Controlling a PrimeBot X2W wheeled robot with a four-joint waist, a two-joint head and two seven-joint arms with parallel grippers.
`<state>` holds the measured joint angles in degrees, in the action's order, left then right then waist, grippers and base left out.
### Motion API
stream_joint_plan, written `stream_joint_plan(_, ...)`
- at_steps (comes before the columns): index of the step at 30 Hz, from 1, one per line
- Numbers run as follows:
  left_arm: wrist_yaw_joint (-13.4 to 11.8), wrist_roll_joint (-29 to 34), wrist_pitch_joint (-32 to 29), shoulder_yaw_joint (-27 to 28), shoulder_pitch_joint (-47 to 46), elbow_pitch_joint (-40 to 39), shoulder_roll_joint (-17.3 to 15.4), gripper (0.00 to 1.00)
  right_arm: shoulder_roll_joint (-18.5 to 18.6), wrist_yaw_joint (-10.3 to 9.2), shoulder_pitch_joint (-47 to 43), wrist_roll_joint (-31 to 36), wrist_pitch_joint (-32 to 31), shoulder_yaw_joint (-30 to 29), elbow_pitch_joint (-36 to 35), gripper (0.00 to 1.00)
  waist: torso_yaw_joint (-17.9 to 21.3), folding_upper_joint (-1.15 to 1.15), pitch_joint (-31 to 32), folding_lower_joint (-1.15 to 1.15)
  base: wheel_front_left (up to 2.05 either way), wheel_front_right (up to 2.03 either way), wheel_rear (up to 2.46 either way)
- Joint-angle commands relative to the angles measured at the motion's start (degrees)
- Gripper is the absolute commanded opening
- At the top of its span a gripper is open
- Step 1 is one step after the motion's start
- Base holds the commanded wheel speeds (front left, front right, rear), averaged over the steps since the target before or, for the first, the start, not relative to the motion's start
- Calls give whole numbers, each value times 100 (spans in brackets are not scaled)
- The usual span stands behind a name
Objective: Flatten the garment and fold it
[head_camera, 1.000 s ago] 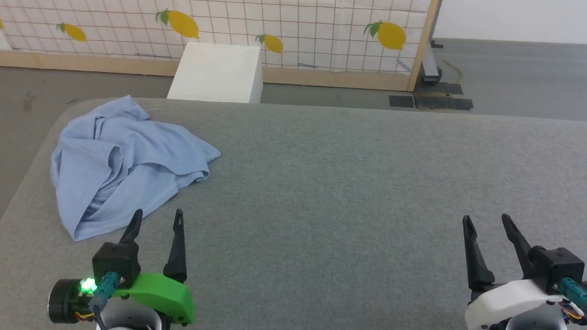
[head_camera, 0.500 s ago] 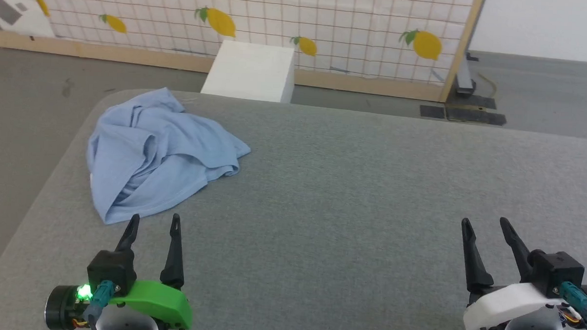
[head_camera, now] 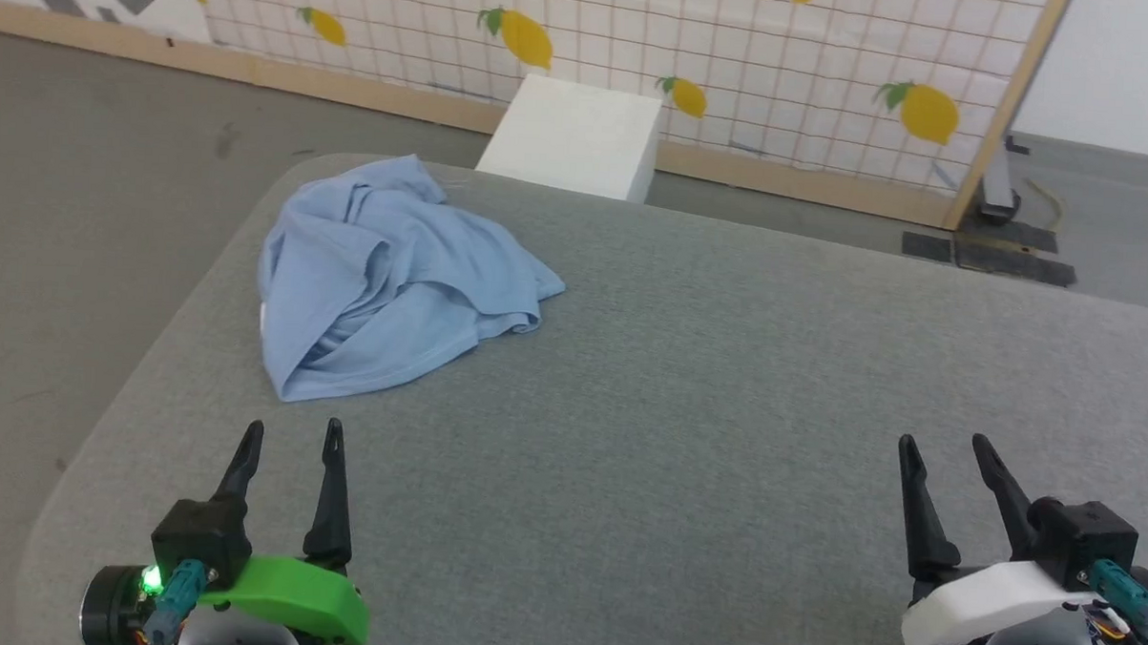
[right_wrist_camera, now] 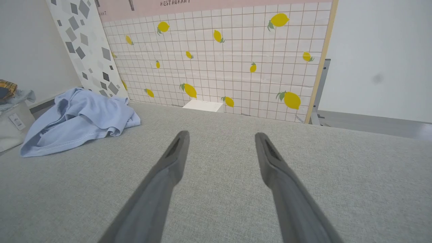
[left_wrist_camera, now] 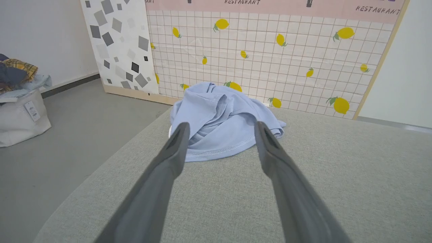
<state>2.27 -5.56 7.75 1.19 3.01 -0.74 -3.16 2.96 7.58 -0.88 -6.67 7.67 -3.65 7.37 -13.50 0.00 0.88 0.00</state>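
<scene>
Blue rumpled garment (head_camera: 394, 278) heaps on coarse grey table (head_camera: 676, 412) just beyond my left claw (head_camera: 294, 427); right claw (head_camera: 943, 440) likewise gapes empty.

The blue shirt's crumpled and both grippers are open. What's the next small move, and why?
Probably reach the left gripper forward to the near hem of the garment. It lies bunched on the table, just beyond that open gripper and untouched; the right gripper is much farther away.

Grey fabric tabletop (head_camera: 724, 414) over grey floor (head_camera: 92, 182). Behind it a wood-framed screen (head_camera: 736, 70), white grid with lemons, and a white box (head_camera: 573, 136) at its foot. Left: panel (left_wrist_camera: 118, 47) of grey squares, white bag (left_wrist_camera: 20, 118) heaped with clothes; white wall (right_wrist_camera: 381, 57) right.
</scene>
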Motion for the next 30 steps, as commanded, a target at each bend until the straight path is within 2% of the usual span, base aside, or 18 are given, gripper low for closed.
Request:
stream_joint_plan(1, 44, -45, 72, 19, 69, -9, 16, 100, -5, -4, 96, -52, 77, -2, 44, 100, -134, 0, 2, 0, 0, 0, 0)
stream_joint_plan(14, 107, -188, 226, 2, 114, -24, 19, 100, -6, -5, 146, -179, 232, -67, 203, 100, -621, 0, -57, 0, 0, 0, 0)
stream_joint_plan(23, 172, -539, 330, 15, 6, -147, 17, 100, -6, -6, 196, -206, 336, -154, 268, 100, -750, 0, -167, 0, 0, 0, 0)
stream_joint_plan(27, 226, -652, 199, 54, -355, -408, -172, 100, -6, -6, 202, -211, 383, -223, 296, 100, -774, 0, -255, 0, 0, 0, 0)
stream_joint_plan(30, 284, -747, -254, -1, -809, -728, -454, 100, -7, -7, 188, -210, 420, -303, 313, 100, -796, 0, -340, 0, 0, 0, 0)
